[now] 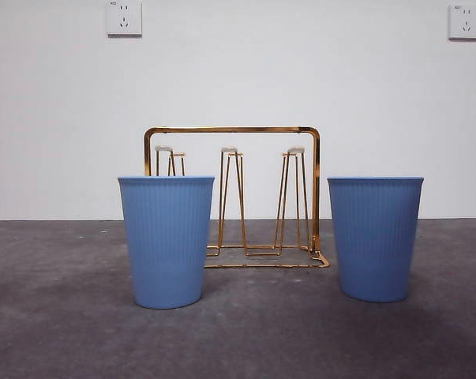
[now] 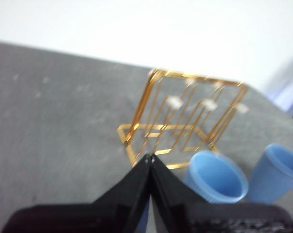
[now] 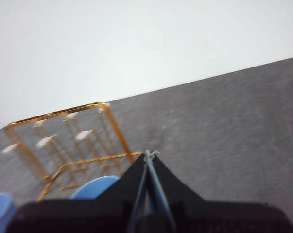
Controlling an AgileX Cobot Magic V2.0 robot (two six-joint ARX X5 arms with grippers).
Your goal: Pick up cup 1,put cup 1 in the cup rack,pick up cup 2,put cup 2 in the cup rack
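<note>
Left cup (image 1: 166, 241): we see a blue ribbed cup standing upright on the grey table (image 1: 56, 316), nearest to us, left of centre and in front of the rack's left end.
Right cup (image 1: 374, 237): we see a matching blue cup, also upright, a touch farther back and just right of the rack's right end; we cannot tell which is cup 1 and which cup 2.
Cup rack (image 1: 231, 130): we find the gold wire rack between and behind the two cups, its base flat on the table, arched frame upright, white-tipped prongs bare.
Left gripper (image 2: 149, 158): in its wrist view we see the jaws pressed together with nothing between them, hanging above the table short of the rack, both cups in sight.
Right gripper (image 3: 150, 154): we see its jaws closed tip to tip as well, holding nothing, above the table beside the rack.
Wall (image 1: 238, 79): we see it white and farthest, with two sockets (image 1: 124, 17) high up.
</note>
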